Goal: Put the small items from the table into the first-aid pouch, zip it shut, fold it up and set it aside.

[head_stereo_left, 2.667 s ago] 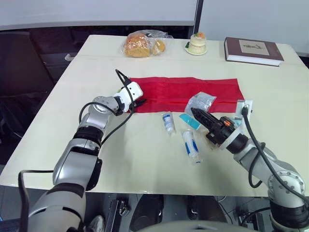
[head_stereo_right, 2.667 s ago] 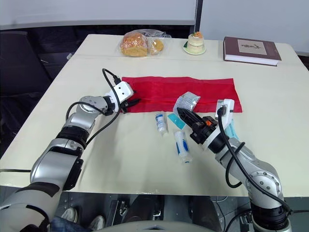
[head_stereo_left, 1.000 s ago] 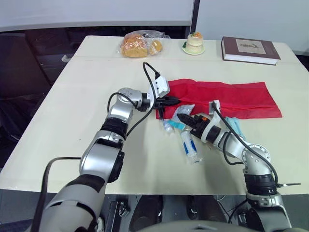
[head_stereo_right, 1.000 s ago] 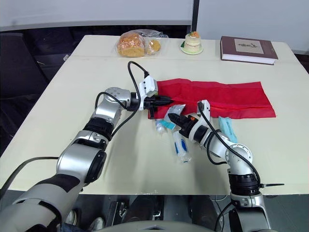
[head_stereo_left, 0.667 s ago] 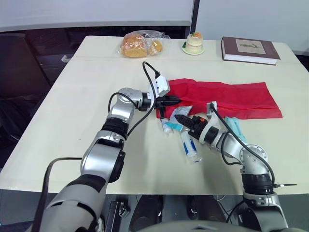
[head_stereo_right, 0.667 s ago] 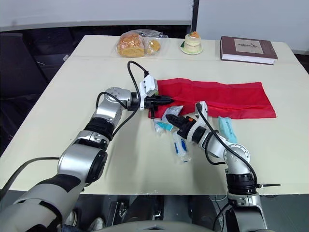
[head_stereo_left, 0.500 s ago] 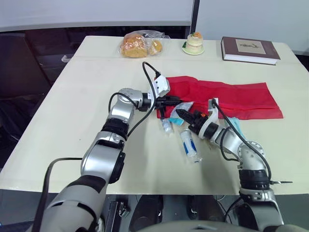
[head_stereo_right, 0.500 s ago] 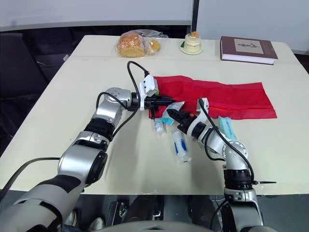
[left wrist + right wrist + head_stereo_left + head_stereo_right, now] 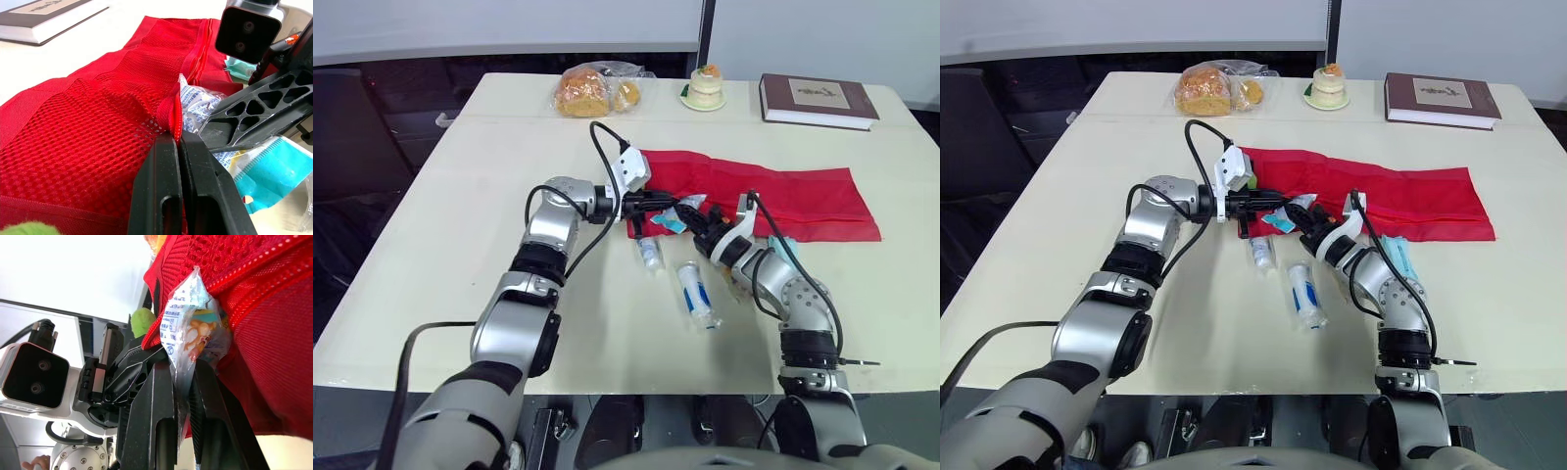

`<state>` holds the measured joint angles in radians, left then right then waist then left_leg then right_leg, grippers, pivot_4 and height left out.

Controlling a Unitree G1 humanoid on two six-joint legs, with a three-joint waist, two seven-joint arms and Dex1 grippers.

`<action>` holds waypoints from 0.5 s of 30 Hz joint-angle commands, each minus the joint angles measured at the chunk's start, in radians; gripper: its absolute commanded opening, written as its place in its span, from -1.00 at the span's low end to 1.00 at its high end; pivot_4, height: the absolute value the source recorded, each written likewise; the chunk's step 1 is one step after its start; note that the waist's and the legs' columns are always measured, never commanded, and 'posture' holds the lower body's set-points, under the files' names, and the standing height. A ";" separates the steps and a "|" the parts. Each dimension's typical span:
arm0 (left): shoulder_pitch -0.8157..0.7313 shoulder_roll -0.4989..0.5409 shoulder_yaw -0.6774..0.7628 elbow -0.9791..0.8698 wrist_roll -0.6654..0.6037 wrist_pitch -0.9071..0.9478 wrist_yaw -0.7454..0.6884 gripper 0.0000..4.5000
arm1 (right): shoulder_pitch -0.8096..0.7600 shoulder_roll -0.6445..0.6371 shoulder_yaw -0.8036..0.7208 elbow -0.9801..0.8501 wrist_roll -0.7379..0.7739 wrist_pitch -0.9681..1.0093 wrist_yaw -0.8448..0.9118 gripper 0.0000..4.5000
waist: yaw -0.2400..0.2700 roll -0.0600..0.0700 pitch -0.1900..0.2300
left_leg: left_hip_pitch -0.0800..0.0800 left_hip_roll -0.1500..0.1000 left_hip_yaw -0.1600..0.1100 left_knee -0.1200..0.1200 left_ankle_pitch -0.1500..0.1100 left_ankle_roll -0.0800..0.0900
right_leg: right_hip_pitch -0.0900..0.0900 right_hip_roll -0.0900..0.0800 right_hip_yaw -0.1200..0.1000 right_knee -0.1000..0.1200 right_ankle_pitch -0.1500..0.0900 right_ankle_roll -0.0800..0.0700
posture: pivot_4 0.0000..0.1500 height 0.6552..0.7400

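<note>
Half a second ago the right arm's jaws carried the clear packet (image 9: 188, 318) just short of the red pouch (image 9: 773, 191). Now the packet's top end is still outside the pouch, in front of the lifted mesh edge beside the zipper. The left arm's jaws have stayed clenched on that mesh edge and hold it raised off the counter (image 9: 460, 196). The right jaws are still clamped on the packet's lower half.

The left arm (image 9: 548, 230) reaches forward, then bends at the elbow so its forearm runs across towards the robot's right, with the wrist level above the counter. The right arm (image 9: 793, 294) has its elbow tucked near the counter's front edge, and its forearm angles forward and to the left, so the two sets of jaws nearly meet at the pouch's left end.

A teal packet (image 9: 266, 171) shows just beneath the right jaws. A small tube (image 9: 650, 253) and a larger tube (image 9: 699, 294) lie on the counter in front of the pouch, and another teal packet (image 9: 781, 250) lies by the right forearm.
</note>
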<state>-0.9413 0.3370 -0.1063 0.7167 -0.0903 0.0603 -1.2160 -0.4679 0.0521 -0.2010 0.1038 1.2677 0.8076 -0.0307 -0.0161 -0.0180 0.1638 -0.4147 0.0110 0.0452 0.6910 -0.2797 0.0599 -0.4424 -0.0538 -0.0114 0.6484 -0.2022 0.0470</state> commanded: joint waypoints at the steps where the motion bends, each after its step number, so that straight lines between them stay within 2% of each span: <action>1: 0.015 -0.021 -0.029 -0.070 -0.035 0.017 -0.070 -0.97 | -0.054 0.011 -0.058 -0.002 -0.044 -0.102 0.005 -1.00 | 0.000 0.000 0.000 | 0.000 0.000 0.000 0.000 0.000 0.000 | 0.000 0.000 0.000 0.000 0.000 0.000 | 1.00 0.74; 8: -0.001 -0.050 -0.023 -0.074 -0.043 0.037 -0.064 -0.97 | -0.059 0.029 0.022 0.002 -0.157 -0.040 0.025 -1.00 | -0.001 0.000 0.000 | 0.000 0.000 0.000 0.000 0.000 0.000 | -0.001 0.000 0.000 0.002 0.000 0.000 | 1.00 0.74; 15: -0.011 -0.075 -0.005 -0.077 -0.052 0.042 -0.044 -0.97 | -0.054 0.030 0.029 0.019 -0.176 0.029 0.032 -1.00 | -0.001 0.000 0.000 | 0.000 0.000 0.000 0.000 0.000 0.000 | -0.001 0.000 0.000 0.003 0.000 0.000 | 1.00 0.74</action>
<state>-0.9350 0.3311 -0.0880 0.7132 -0.0830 0.1237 -1.2113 -0.4920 0.0754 -0.1797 0.1065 1.1151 0.8235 0.0164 -0.0169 -0.0180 0.1638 -0.4146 0.0108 0.0456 0.6913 -0.2795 0.0594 -0.4435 -0.0539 -0.0109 0.6518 -0.2022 0.0470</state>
